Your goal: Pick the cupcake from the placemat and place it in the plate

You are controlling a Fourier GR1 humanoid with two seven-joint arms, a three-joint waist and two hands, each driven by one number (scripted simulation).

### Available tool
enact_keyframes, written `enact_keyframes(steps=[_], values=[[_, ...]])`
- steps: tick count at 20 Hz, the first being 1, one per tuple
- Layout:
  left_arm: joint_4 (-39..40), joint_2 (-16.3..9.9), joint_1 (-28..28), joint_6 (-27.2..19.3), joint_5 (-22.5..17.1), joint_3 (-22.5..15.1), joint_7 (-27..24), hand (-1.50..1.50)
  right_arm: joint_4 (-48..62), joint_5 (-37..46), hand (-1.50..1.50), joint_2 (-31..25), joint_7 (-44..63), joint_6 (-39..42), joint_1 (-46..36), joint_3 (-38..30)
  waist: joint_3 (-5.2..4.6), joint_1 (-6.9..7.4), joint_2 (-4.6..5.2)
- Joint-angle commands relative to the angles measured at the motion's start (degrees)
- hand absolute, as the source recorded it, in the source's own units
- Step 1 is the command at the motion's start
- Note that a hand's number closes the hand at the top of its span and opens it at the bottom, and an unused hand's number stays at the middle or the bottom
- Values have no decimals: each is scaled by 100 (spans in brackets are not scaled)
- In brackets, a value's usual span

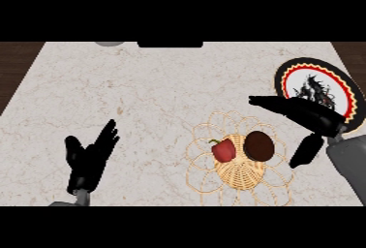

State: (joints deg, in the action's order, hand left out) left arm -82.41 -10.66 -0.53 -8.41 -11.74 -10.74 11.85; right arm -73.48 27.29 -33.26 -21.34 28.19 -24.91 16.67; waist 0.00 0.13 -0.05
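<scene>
— What sits on the counter (143,92) besides the job's own things?
— A red bell pepper (223,150) with a green stem, lying on the woven mat's middle.
— And the counter itself?
— Pale, marbled stone, with dark wood (16,63) showing past its left and right edges.
— Anything at the far edge?
— A flat black shape (170,44) near the middle, and a grey rounded thing (109,43) to its left, both cut off; I cannot tell what they are.

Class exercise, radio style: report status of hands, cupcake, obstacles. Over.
Left hand open, resting. Right hand open right of placemat, by plate. Cupcake on placemat, ungrasped. Red pepper beside it. Plate bare.
</scene>
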Motion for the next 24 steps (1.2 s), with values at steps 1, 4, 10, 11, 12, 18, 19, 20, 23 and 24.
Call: enact_keyframes(steps=[1,4,10,11,12,18,19,20,23,24], values=[[-56,3,-205,96,69,51,-10,0,-41,439,-150,191,-215,-199,551,90,1,-2,2],[-204,-20,-159,180,99,201,198,0,-253,624,-150,580,96,-88,519,-69,1,5,1],[-82,-51,-196,441,41,446,-14,0,-265,1398,-150,779,231,-367,536,50,0,11,2],[-20,100,-139,290,151,389,-5,0,-346,1497,-150,595,-36,-635,872,-70,1,-8,1],[-417,183,-632,253,278,149,-137,0,-82,1526,-150,676,51,-574,612,-183,1,21,1],[-133,427,-25,159,416,315,311,0,385,2113,-150,1071,-189,-709,537,-226,1,8,5],[562,192,-15,665,240,603,-412,0,444,2165,-150,1277,3,-736,503,-109,0,6,9],[-113,301,-232,409,451,410,-9,0,703,2217,-150,1179,-319,-638,332,-349,1,16,5],[230,416,-22,420,480,483,-187,0,702,2534,-150,1519,-171,-941,596,-62,0,2,6],[209,248,240,473,438,641,163,0,1238,2589,-150,1347,-495,-910,239,-235,1,13,10]])
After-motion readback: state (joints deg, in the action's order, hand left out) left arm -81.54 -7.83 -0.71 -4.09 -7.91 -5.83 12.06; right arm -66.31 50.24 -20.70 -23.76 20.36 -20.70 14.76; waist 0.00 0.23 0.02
